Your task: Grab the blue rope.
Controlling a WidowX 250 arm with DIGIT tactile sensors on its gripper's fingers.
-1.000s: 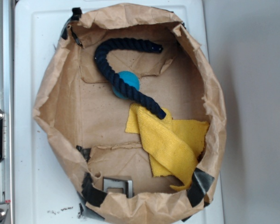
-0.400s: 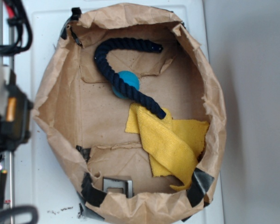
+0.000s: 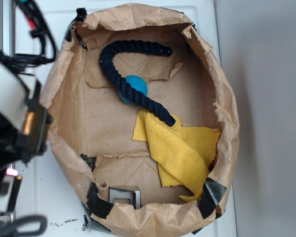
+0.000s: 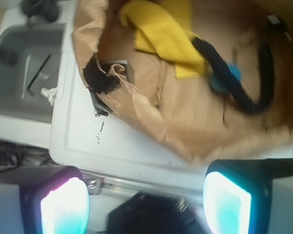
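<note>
The blue rope (image 3: 110,69) is a thick navy twisted rope lying in a hook shape on the floor of a rolled-down brown paper bag (image 3: 228,98). Its lower end rests on a yellow cloth (image 3: 182,148), and its middle crosses a small light-blue ball (image 3: 138,83). My arm (image 3: 19,123) stands outside the bag's left rim, well clear of the rope. In the wrist view, my gripper (image 4: 146,204) is open, with nothing between its glowing pads (image 4: 63,209). The rope (image 4: 246,100) shows there at the upper right, far from the fingers.
The bag sits on a white tray-like surface (image 3: 29,54). A grey buckle (image 3: 124,195) and black tape lie at the bag's near rim. A metal rail (image 3: 2,29) runs along the left edge. A grey wall fills the right side.
My arm has come into the exterior view from the left and moved up to the bag's left rim. The rope, ball and cloth have not moved.
</note>
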